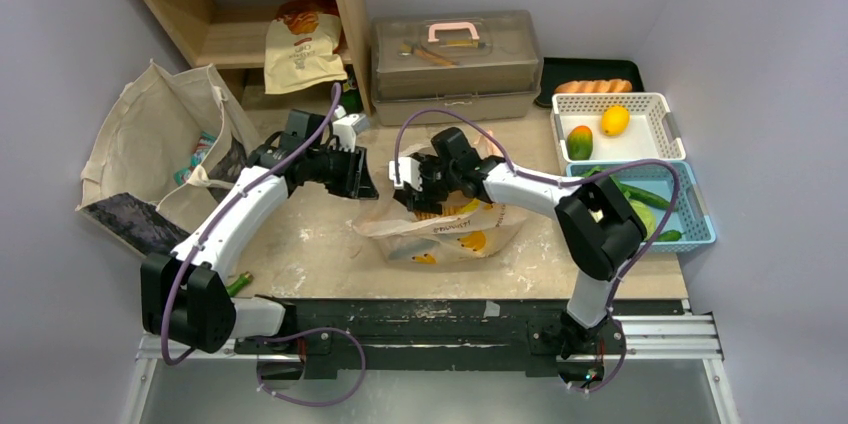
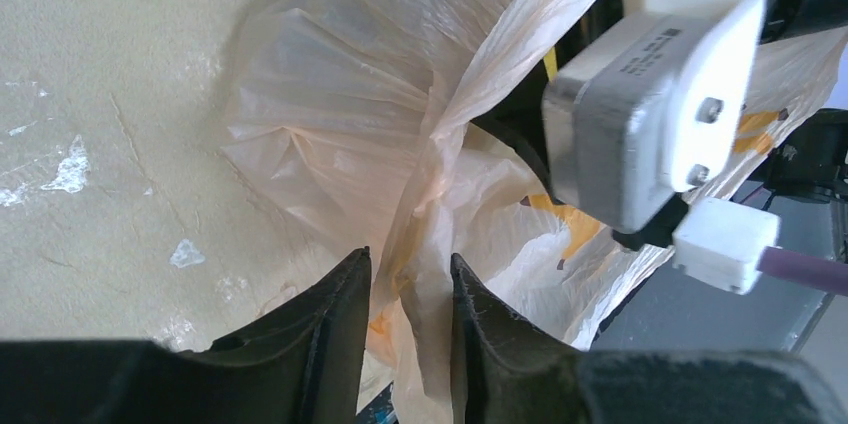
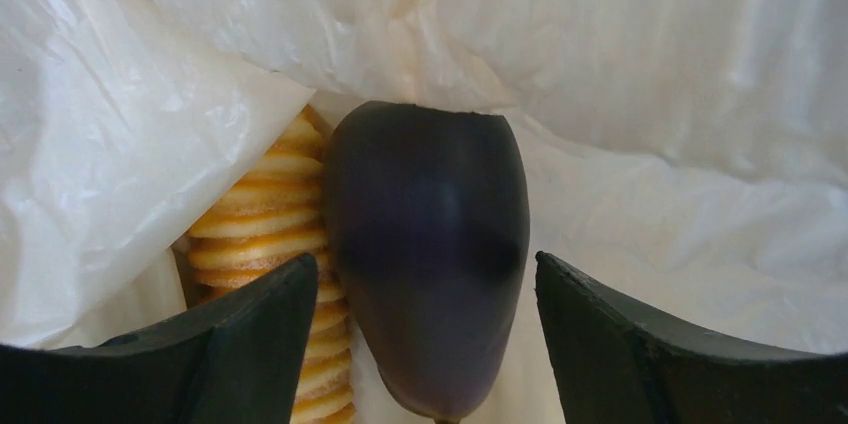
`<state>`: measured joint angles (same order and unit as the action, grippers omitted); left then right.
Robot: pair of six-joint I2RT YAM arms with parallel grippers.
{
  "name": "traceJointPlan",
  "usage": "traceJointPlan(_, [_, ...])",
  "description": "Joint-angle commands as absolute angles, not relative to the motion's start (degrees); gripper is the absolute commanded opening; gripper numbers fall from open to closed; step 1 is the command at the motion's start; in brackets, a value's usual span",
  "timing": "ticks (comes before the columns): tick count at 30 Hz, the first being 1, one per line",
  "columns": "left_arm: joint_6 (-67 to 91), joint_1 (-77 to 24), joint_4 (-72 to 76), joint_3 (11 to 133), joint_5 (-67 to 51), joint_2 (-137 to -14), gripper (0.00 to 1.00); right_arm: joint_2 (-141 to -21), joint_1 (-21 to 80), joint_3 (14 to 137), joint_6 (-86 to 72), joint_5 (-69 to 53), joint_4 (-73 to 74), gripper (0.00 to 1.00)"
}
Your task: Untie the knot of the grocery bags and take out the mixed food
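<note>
The pale-orange grocery bag (image 1: 445,232) lies at the table's middle, its mouth towards the arms. My left gripper (image 1: 362,181) is at the bag's left edge. In the left wrist view it (image 2: 410,269) is opening around a bunched strip of the bag's plastic (image 2: 425,194). My right gripper (image 1: 408,187) reaches into the bag's mouth. The right wrist view shows it (image 3: 427,269) open, its fingers either side of a dark purple eggplant (image 3: 430,234), apart from it. A ridged orange-yellow food piece (image 3: 262,229) lies beside the eggplant, inside the bag. The knot is not in view.
A canvas tote (image 1: 160,144) slumps at the left by a wooden shelf (image 1: 240,4). A grey lidded box (image 1: 455,54) stands at the back. At the right, a white basket (image 1: 655,104) holds fruit and a blue basket (image 1: 702,229) holds green vegetables. A green item (image 1: 240,284) lies at the near left edge.
</note>
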<state>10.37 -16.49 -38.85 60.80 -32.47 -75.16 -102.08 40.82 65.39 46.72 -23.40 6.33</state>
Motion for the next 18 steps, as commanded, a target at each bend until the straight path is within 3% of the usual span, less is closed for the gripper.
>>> traceJointPlan(1, [10.1,-15.8,-38.8,63.1,-33.7,-75.8,0.32,-104.0,41.0,69.8,49.7,-25.8,7.1,0.78])
traceJointPlan(7, [9.8,-15.6,-39.5,64.4,-33.8,-76.9,0.33,-109.5,41.0,72.8,50.0,-25.3,8.1,0.79])
traceJointPlan(10, [9.8,-15.5,-39.8,64.9,-34.2,-77.8,0.33,-110.9,41.0,73.1,51.0,-24.1,8.5,0.74])
traceJointPlan(16, [9.8,-15.4,-39.6,65.0,-34.5,-78.2,0.33,-106.4,41.0,71.6,50.8,-22.8,8.4,0.28])
traceJointPlan(18, [9.8,-15.3,-39.6,65.0,-34.6,-78.4,0.33,-103.3,41.0,71.1,50.0,-23.0,8.6,0.18])
